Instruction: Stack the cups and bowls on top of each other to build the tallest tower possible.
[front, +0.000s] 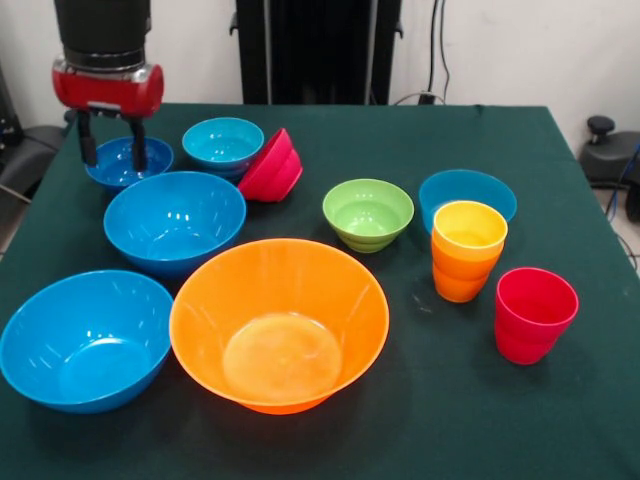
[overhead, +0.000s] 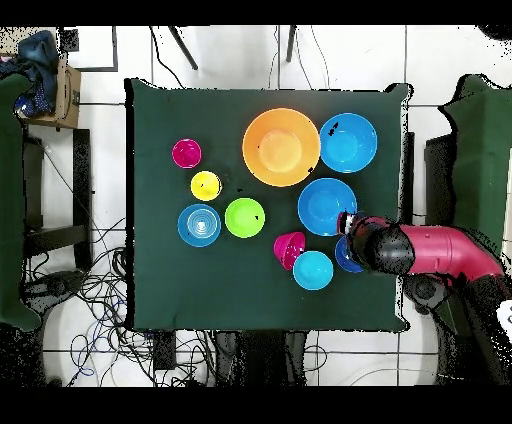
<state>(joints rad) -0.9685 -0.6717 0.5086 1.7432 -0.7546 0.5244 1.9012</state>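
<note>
My gripper (front: 112, 152) is open at the table's far left, its two fingers hanging over a small dark-blue bowl (front: 128, 164). Beside it stands a small light-blue bowl (front: 223, 143) with a red bowl (front: 272, 166) tipped on its side against it. Two large blue bowls (front: 175, 220) (front: 85, 340) and a very large orange bowl (front: 278, 322) sit upright in front. To the right are a green bowl (front: 368, 213), another blue bowl (front: 467, 190), a yellow cup (front: 468, 228) nested in an orange cup (front: 458, 280), and a red cup (front: 534, 314). Overhead, the arm (overhead: 430, 250) hides part of the dark-blue bowl (overhead: 345, 262).
A dark green cloth (front: 420, 420) covers the table. All the bowls and cups stand apart on it except the nested cups, the leaning red bowl and the close-set large bowls. Cables and furniture surround the table (overhead: 150, 290) on the floor.
</note>
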